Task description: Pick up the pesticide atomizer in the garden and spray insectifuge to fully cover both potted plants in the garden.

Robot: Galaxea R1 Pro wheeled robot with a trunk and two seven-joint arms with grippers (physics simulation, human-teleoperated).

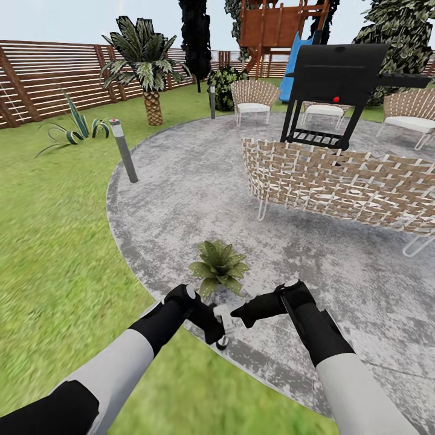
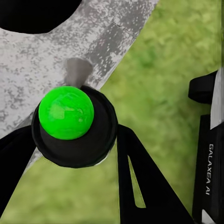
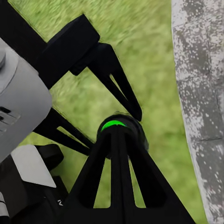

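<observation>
**Desk:** Head view first: what surrounds the arms?

**Photographer:** Both arms reach over the curved rim of the mottled grey patio (image 1: 181,199). One potted plant (image 1: 219,267) sits on the paving just ahead of the grippers. A woven sofa (image 1: 338,181) blocks the right side, with a black grill (image 1: 338,78) behind it. A grey bollard lamp (image 1: 124,151) stands at the patio's left edge. Open lawn (image 1: 54,241) runs left to the wooden fence (image 1: 36,78).

**Desk:** And the bottle?

**Photographer:** The left gripper (image 1: 212,329) is clamped on the pesticide atomizer (image 1: 223,320), low between the two arms. The right gripper (image 1: 238,314) points at it from just beside.

**Desk:** Left wrist view?

**Photographer:** Black fingers flank the round, dark bottle, seen end-on, which carries a bright green ball (image 2: 66,112). The patio's edge meets the grass underneath.

**Desk:** Right wrist view?

**Photographer:** The right gripper's fingers press together, empty, in front of the held bottle. There is grass below and a paving strip alongside.
</observation>
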